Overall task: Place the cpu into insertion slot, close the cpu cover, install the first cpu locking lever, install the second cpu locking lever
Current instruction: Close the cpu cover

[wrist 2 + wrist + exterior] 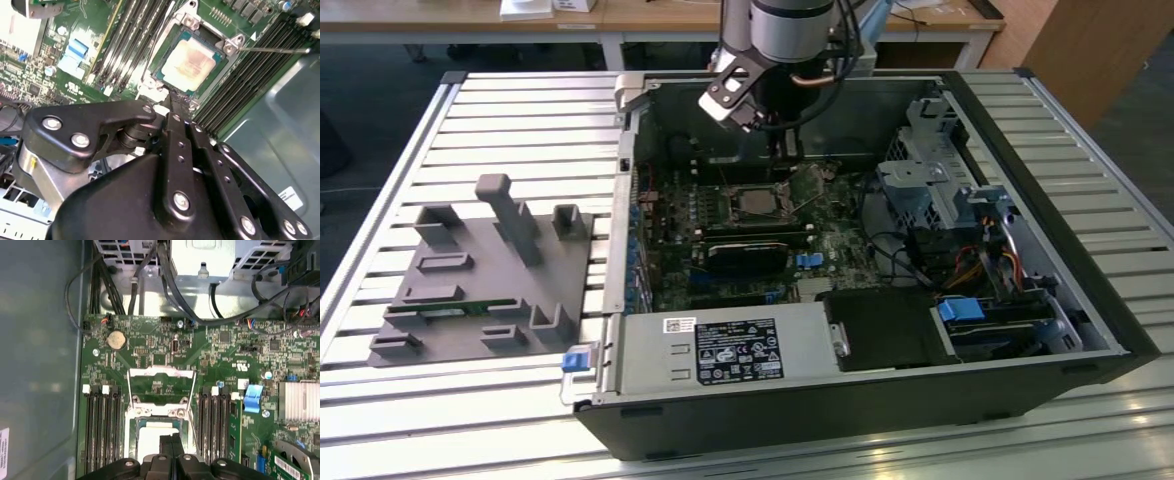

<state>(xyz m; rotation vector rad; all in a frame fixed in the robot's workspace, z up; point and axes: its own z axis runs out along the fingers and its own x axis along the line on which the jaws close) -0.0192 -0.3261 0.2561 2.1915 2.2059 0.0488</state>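
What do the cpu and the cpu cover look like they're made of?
For the cpu: a dull grey metal top, matte with a soft glare, probably a plated lid, with a green board rim around it. For the cpu cover: thin bright sheet metal, likely steel, glinting along its frame.

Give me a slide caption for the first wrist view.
Closed gripper over the chip seated in its socket, with the metal cover lying open.
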